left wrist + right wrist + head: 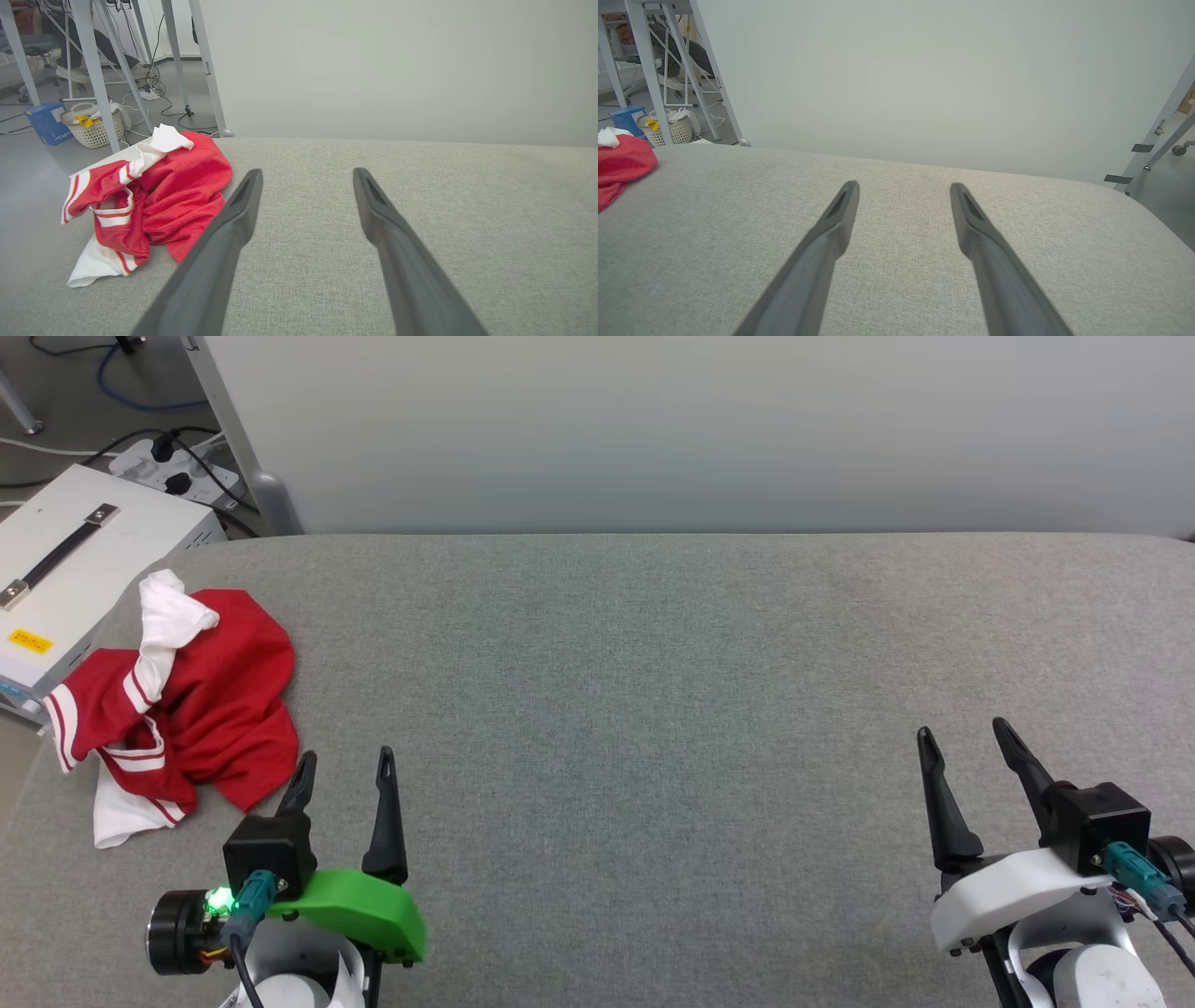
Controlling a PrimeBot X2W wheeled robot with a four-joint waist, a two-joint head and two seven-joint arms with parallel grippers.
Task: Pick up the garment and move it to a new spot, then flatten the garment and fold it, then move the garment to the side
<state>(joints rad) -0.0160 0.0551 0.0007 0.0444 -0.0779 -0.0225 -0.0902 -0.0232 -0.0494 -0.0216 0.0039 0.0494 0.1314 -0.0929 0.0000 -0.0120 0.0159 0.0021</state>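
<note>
Grey fabric-covered table, pale wall behind, wide bare stretch across the middle. Bunched at the table's far-left edge: the garment, red body heaped, white sleeves and striped trim twisted through it, one white sleeve reaching toward a white box standing off the table. Not spread, no print showing. Probably needs lifting clear of that edge before any flattening, hence the call for a new spot on the bare middle.

Left gripper just beside the heap's near corner, fingers wide apart, empty, pointing past the cloth rather than at it. Right gripper well apart on the other side, equally wide, holding nothing. Both high over the table's near side, seemingly parked at the ready. Best placed for the first grab, by judgement: left gripper, after a turn toward the heap.
</note>
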